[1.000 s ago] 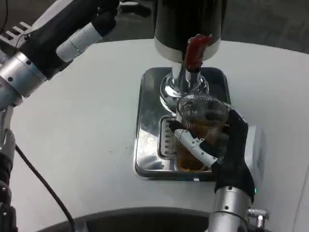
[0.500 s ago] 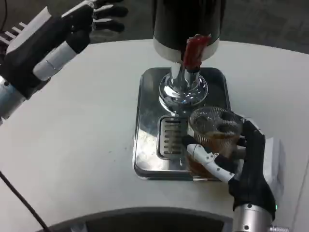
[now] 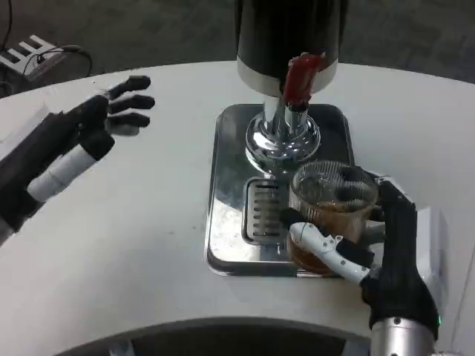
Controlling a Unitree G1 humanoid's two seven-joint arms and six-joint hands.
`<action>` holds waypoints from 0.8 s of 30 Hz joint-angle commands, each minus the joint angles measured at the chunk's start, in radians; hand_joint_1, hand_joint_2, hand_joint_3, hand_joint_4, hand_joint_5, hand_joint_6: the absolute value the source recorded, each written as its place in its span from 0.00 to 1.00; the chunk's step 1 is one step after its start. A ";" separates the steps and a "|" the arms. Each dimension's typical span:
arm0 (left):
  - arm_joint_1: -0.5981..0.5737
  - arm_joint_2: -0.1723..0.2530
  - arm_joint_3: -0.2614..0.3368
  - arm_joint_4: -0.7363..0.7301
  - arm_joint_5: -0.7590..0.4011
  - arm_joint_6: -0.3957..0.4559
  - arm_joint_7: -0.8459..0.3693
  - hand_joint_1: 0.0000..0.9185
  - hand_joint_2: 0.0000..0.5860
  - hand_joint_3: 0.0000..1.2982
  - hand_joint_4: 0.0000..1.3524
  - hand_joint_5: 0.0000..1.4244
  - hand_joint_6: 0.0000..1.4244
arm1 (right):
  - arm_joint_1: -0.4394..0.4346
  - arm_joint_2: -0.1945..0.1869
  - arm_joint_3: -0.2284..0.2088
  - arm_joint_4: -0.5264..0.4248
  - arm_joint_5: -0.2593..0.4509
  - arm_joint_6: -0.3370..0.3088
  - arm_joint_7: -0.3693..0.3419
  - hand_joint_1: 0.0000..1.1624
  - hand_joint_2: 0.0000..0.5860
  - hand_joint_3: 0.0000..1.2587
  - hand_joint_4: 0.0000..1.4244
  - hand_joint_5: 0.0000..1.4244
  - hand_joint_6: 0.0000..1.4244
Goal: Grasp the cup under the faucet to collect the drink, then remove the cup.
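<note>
One cup [image 3: 329, 211] gripped, tray [image 3: 226, 222] edge

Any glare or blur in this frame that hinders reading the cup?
Head view: bright reflections on the steel tray and the chrome faucet base; the whole picture is slightly soft; the clear cup with brown drink stays readable in the right hand.

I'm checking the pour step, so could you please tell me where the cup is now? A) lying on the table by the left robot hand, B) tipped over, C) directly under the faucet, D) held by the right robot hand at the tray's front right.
D: the right robot hand grips the cup upright at the front-right part of the tray.
</note>
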 commanded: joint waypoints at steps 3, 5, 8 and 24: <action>0.108 0.027 -0.038 -0.042 0.095 -0.013 0.061 0.00 0.00 0.11 0.11 0.15 0.14 | 0.046 0.061 0.039 -0.098 -0.030 0.010 0.042 0.83 0.25 0.71 0.71 0.71 0.56; 0.138 0.028 -0.049 -0.064 0.115 -0.017 0.076 0.00 0.01 0.11 0.11 0.14 0.14 | 0.047 0.053 0.036 -0.122 -0.036 0.015 0.059 0.83 0.25 0.71 0.71 0.71 0.56; 0.174 0.025 -0.058 -0.105 0.129 -0.010 0.093 0.00 0.01 0.11 0.10 0.13 0.13 | 0.051 0.047 0.033 -0.150 -0.040 0.021 0.082 0.83 0.25 0.71 0.71 0.70 0.57; 0.389 0.056 -0.091 -0.438 0.263 0.027 0.201 0.00 0.02 0.07 0.03 0.07 0.10 | 0.114 0.024 0.074 -0.275 -0.087 0.021 0.207 0.84 0.24 0.71 0.71 0.70 0.57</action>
